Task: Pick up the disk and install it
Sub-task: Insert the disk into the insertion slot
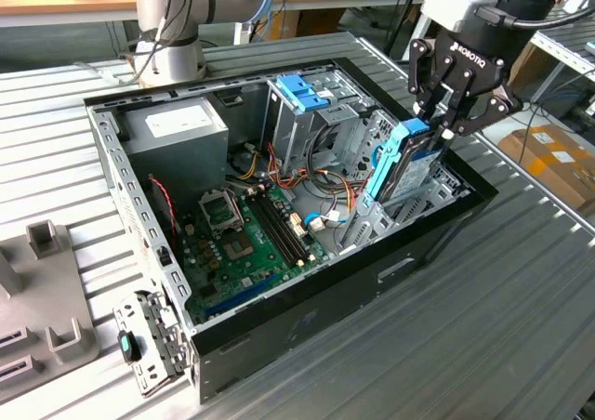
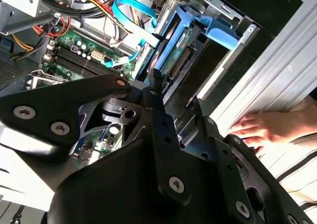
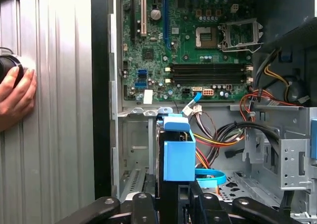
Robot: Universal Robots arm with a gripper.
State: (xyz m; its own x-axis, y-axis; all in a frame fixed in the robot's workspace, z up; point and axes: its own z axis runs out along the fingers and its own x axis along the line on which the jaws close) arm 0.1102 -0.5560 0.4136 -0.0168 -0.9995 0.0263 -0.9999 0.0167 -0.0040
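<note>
The disk (image 1: 409, 164), silver with a blue plastic frame, is held on edge over the drive bay at the exterior view's right end of the open computer case (image 1: 307, 332). My gripper (image 1: 442, 127) is shut on its upper edge, one finger on each flat side. In the first wrist view the disk (image 3: 176, 154) shows edge-on between the fingers (image 3: 143, 206), its blue frame facing the camera. In the second wrist view the disk (image 2: 171, 50) lies just beyond the fingertips (image 2: 156, 80), sticking up above the bay's metal walls.
Inside the case are a grey power-supply box (image 1: 177, 137), a metal cage with a blue top (image 1: 302, 95), the motherboard (image 1: 242, 239) and loose cables (image 1: 335, 197). A person's hand (image 3: 15, 92) rests on the ribbed table beside the case. A grey fixture (image 1: 37, 290) sits at the exterior view's left.
</note>
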